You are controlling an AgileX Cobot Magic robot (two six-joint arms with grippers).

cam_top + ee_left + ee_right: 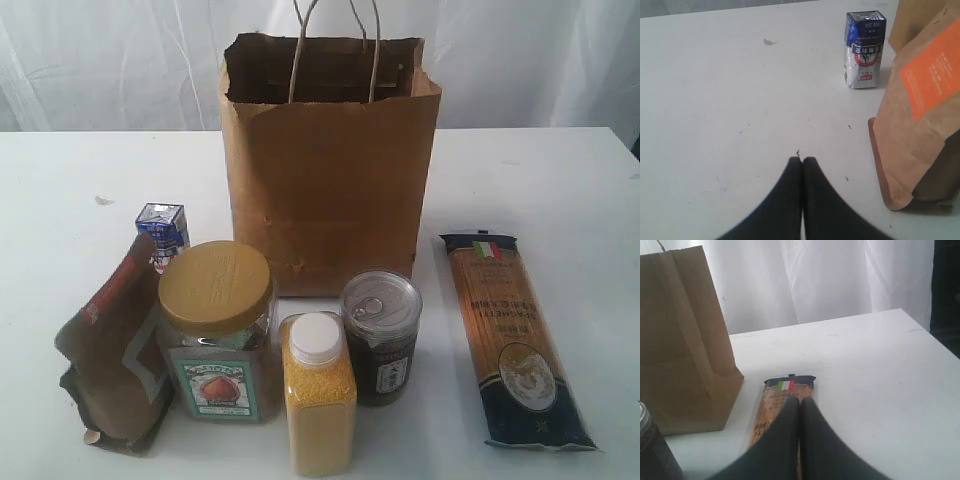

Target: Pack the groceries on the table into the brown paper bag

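The tall brown paper bag point(330, 165) stands open at the table's middle. In front of it are the gold-lidded jar point(217, 330), the yellow-grain bottle with white cap point(318, 395) and the dark can point(381, 336). The brown pouch point(115, 350) leans at the left, with the small blue-white carton point(163, 229) behind it. The long pasta pack point(513, 335) lies flat on the right. My left gripper point(802, 160) is shut and empty above bare table, near the pouch point(920, 125) and carton point(865, 50). My right gripper point(800, 400) is shut and empty short of the pasta pack point(782, 395). Neither gripper shows in the exterior view.
The white table point(560, 190) stretches wide on both sides of the bag, with a small mark point(103, 200) at the left. A white curtain point(830, 280) hangs behind. The table's right edge point(935, 337) drops off well away from the pasta pack.
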